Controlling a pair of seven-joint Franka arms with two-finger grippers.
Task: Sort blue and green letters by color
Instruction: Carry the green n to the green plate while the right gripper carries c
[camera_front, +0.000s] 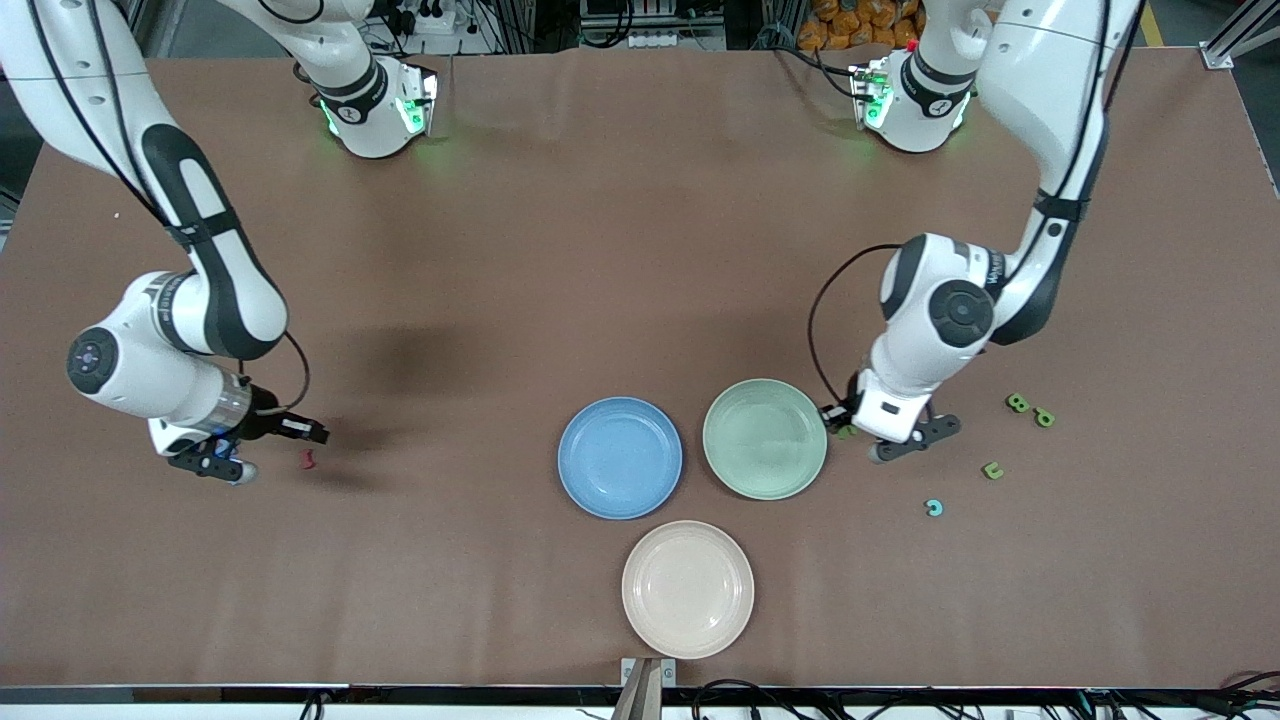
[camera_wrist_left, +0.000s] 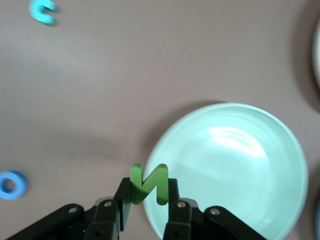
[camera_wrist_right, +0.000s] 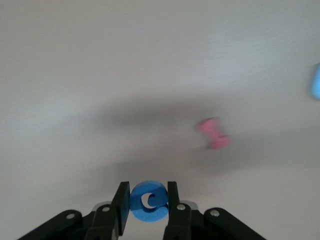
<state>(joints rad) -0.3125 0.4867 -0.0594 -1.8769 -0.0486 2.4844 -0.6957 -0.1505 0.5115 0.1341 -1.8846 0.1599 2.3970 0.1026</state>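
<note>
My left gripper (camera_front: 845, 428) is shut on a green letter N (camera_wrist_left: 148, 184), held upright at the edge of the green plate (camera_front: 765, 440) that faces the left arm's end; the plate fills much of the left wrist view (camera_wrist_left: 235, 165). My right gripper (camera_front: 232, 468) is shut on a round blue letter (camera_wrist_right: 148, 201) low over the bare table toward the right arm's end. Three green letters (camera_front: 1018, 402), (camera_front: 1044, 417), (camera_front: 992, 470) lie on the table toward the left arm's end. A blue ring letter (camera_wrist_left: 10, 185) lies close to my left gripper.
A blue plate (camera_front: 620, 457) stands beside the green one, and a beige plate (camera_front: 688, 588) nearer the camera. A cyan letter (camera_front: 934, 508) lies near the green letters. A dark red letter (camera_front: 309, 459) lies beside my right gripper.
</note>
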